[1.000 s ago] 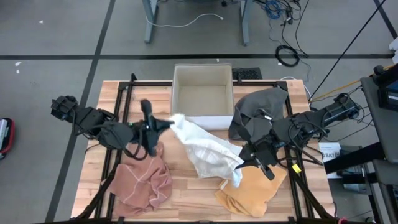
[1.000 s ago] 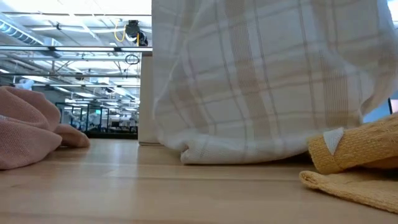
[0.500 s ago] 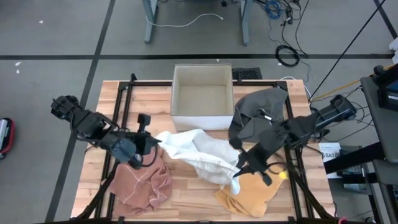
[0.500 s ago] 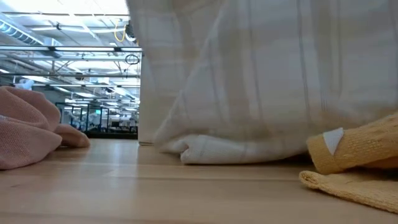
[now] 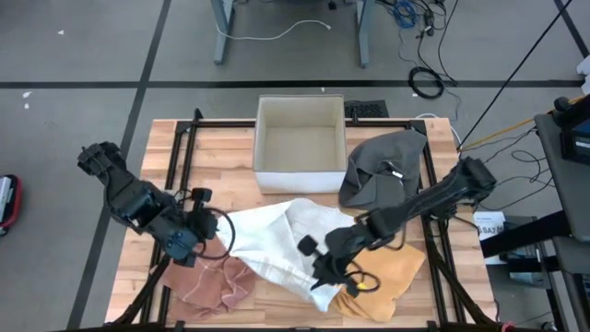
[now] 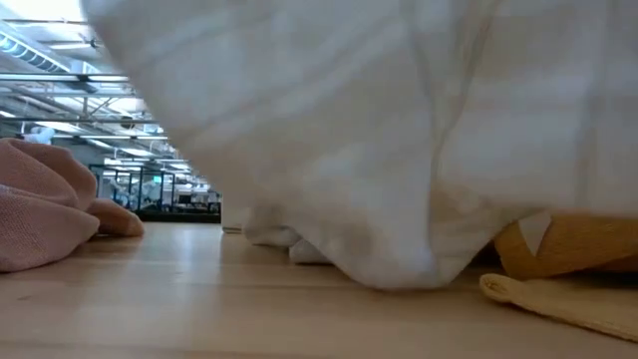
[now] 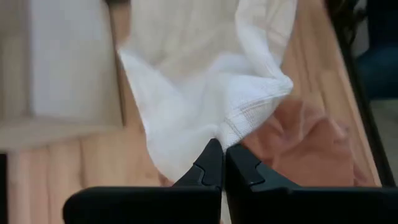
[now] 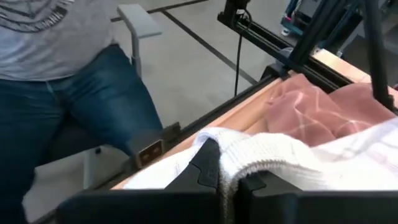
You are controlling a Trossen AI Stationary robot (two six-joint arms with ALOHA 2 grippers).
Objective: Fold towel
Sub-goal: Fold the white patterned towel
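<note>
White towel [image 5: 277, 242] hangs lower centre of high view above wooden surface [image 5: 235, 157], stretched between both arms, long axis running left to lower right.

Left tool [image 5: 207, 224] clamped on towel's left corner, above pink cloth [image 5: 217, 284].

Right tool [image 5: 318, 263] pinching opposite lower-right edge, beside yellow cloth [image 5: 392, 267].

Each arm nearest own end; next move likely spreads towel flat along that axis.

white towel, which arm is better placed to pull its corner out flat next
Left. The left claw is shut on a corner of the white towel with the pink cloth beyond it. The right claw is shut on an edge near the table's front, bunched over the yellow cloth.
</note>
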